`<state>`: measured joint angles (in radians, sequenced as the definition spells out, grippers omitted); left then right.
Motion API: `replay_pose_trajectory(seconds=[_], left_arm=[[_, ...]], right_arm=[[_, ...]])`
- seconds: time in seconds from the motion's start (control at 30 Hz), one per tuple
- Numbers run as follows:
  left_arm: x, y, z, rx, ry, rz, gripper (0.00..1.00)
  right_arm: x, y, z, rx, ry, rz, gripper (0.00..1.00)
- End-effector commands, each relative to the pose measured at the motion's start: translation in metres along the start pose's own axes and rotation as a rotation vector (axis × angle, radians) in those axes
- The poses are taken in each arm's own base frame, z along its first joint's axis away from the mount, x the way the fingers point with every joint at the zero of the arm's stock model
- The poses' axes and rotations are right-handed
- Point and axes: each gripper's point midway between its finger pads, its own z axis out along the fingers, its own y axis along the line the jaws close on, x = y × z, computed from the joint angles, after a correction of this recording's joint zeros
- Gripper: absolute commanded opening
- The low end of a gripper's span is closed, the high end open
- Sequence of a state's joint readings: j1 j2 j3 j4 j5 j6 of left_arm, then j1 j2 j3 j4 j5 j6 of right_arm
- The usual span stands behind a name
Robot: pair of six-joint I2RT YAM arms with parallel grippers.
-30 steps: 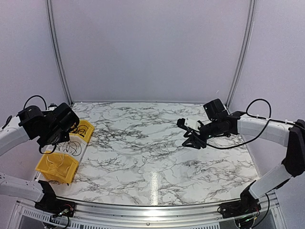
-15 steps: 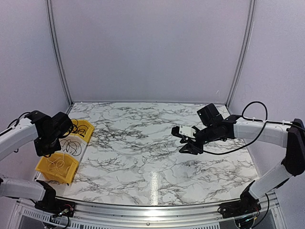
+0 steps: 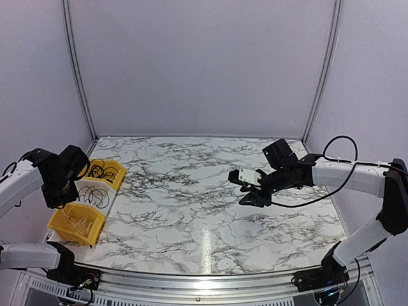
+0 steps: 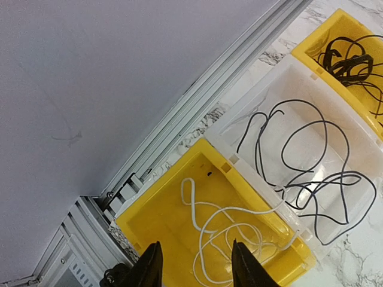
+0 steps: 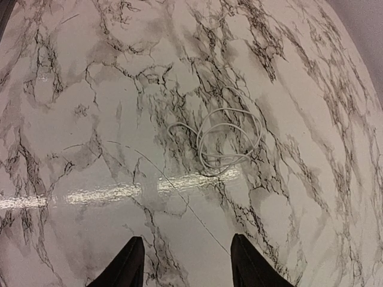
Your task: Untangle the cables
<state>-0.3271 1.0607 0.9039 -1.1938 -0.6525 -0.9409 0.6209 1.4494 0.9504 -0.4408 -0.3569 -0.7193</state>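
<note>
- Plainly, we see the left gripper (image 4: 194,266) held above the three bins at the left edge of the table (image 5: 90,107). Its jaws are parted with nothing between them.
- We see a loose white cable (image 4: 230,230) in the near yellow bin (image 4: 155,221), straight below those fingertips. It lies in a few open curls on the bin floor.
- We find one long black cable (image 4: 302,182) in the white middle bin (image 4: 287,84). It is spread in wide loops, and one strand reaches the wall shared with the near yellow bin.
- We make out a denser bunch of black cables (image 4: 350,63) with a dark plug in the far yellow bin (image 4: 344,89).
- We see the right gripper (image 5: 188,263) hanging over the marble right of the table's middle, angled down. Its jaws stand apart and hold nothing.
- We spot another white cable (image 5: 224,140) lying on the bare marble ahead of the right fingertips, coiled in a couple of overlapping loops with one end trailing left. It is apart from both fingers.
- We can tell that the two arms are well apart, one on each side of the table.
</note>
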Motion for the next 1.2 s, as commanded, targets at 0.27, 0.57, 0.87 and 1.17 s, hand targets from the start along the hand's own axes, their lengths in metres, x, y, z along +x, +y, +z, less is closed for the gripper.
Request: replay_pose_trajectory(seconds=[0.27, 0.57, 0.87, 1.17], left_arm=[[-0.072, -0.12, -0.1, 0.715, -0.181, 0.103, 0.39], [0.012, -0.269, -0.197, 1.147, -0.285, 0.509, 0.49], [0.085, -0.337, -0.194, 1.253, -0.126, 0.443, 0.6], [0.129, -0.403, -0.19, 1.393, 0.045, 0.377, 0.57]], right_arm=[[0.008, -0.02, 0.012, -0.001, 0.039, 0.116, 0.46], [0.014, -0.039, 0.034, -0.037, 0.086, 0.194, 0.47], [0.015, -0.067, 0.073, -0.006, 0.155, 0.055, 0.47], [0.003, -0.068, 0.092, -0.055, 0.126, 0.05, 0.47]])
